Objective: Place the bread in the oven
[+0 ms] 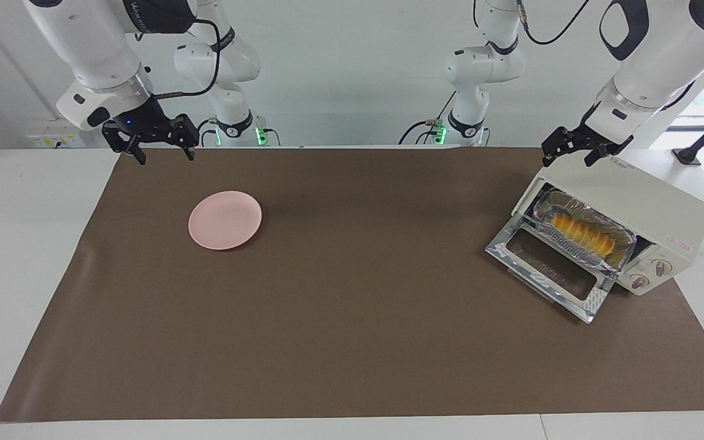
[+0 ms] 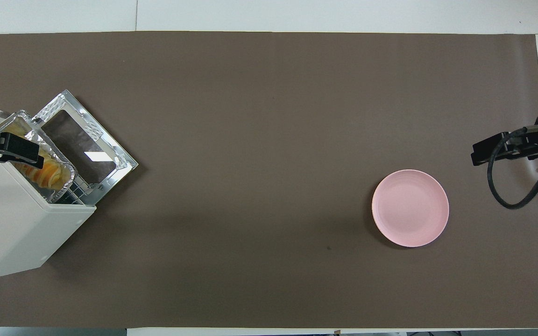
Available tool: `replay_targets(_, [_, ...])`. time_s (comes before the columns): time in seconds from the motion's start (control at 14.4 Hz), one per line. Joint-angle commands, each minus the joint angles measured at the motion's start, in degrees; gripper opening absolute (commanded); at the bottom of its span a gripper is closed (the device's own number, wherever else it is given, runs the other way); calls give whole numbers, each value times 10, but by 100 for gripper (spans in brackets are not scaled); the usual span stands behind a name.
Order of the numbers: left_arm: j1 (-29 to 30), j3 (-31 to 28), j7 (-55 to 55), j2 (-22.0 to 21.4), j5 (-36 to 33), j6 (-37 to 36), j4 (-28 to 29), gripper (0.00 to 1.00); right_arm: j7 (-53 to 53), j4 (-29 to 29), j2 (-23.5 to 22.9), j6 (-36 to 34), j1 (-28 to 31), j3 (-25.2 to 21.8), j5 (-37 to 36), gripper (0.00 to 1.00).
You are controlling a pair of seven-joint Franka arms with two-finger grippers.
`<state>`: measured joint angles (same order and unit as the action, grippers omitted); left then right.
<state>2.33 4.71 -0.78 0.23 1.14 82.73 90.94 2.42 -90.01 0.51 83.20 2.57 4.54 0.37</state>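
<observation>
At the left arm's end of the table, you have the oven (image 1: 624, 229) standing askew on the brown mat (image 1: 352, 305), its glass door (image 1: 550, 269) dropped flat and pointing toward about 8 o'clock in the facing view. The bread (image 1: 581, 232) lies in a foil tray (image 1: 584, 227) inside the oven's mouth, on the rack. Your left gripper (image 1: 572, 153) hangs over the oven's top edge, at roughly 11 o'clock from the bread, with its fingers spread apart and nothing between them. Your right gripper (image 1: 159, 146) hovers above the mat's edge at the right arm's end, at 11 o'clock from the pink plate (image 1: 225, 220), its fingers also apart and empty. The plate is bare, well apart from the oven.
</observation>
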Motion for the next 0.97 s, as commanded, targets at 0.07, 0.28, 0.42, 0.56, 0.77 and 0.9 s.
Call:
replay_targets(0.07, [-24,-1,-26,-9,2,37,5,100,10,-10,11,-2,11,6,5,100])
replay_targets(0.28, [-19,-1,-18,-8,2,45,3,100,10,-10,11,-2,11,6,6,100])
replay_targets(0.42, [-19,-2,-14,-8,1,46,3,100,10,-10,11,-2,11,6,6,100])
replay_targets(0.56, [-20,-1,-6,-7,0,50,2,100,10,-10,11,-2,11,6,5,100])
replay_targets(0.77, [-19,-2,2,-7,0,55,2,100,10,-10,11,-2,11,6,6,100])
replay_targets(0.9, [-19,-2,1,-7,0,59,4,100,10,-10,11,-2,11,6,5,100])
